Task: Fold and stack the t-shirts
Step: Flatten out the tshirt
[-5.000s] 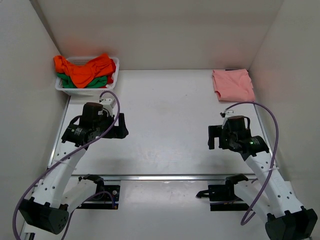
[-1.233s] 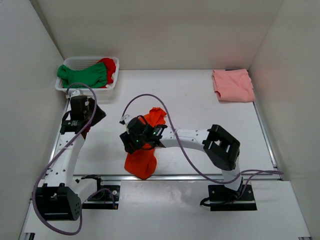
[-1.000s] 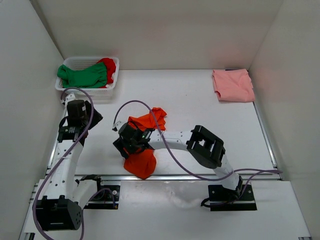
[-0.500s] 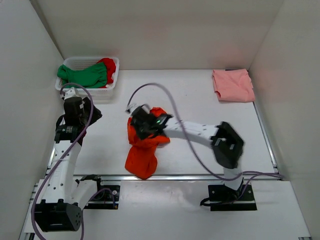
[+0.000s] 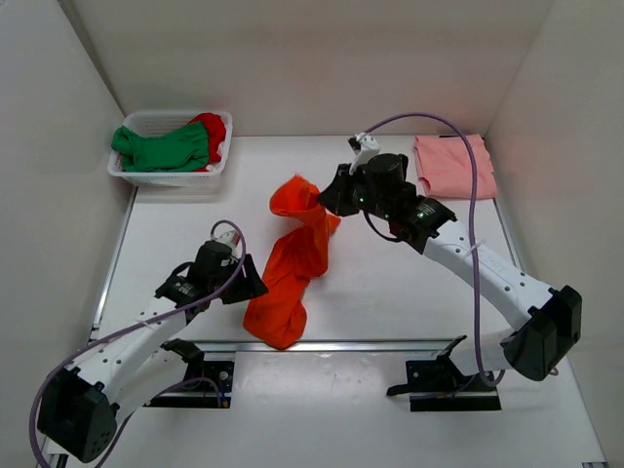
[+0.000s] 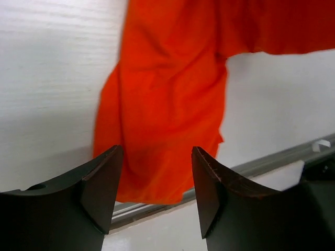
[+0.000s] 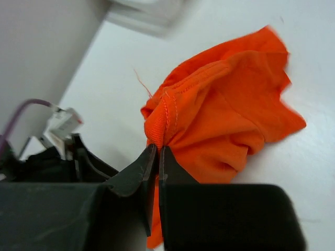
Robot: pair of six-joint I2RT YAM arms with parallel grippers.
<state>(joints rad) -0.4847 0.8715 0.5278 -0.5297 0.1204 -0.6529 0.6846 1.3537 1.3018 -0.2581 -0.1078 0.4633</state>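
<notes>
The bright orange t-shirt (image 5: pixel 292 268) stretches across the white table (image 5: pixel 390 283) as a long crumpled strip, its lower end lying at the near edge and its upper end lifted near the middle. The pale salmon pink t-shirt (image 5: pixel 453 166) lies flat at the far right, and the white basket (image 5: pixel 156 177) at the far left holds the green t-shirt (image 5: pixel 161 148) and the red t-shirt (image 5: pixel 213 132). The right gripper (image 7: pixel 157 149) pinches a bunched seam at the orange shirt's upper end with its fingers pressed together, while the left gripper (image 6: pixel 157 157) hovers with its fingers spread just beside the lower end.
</notes>
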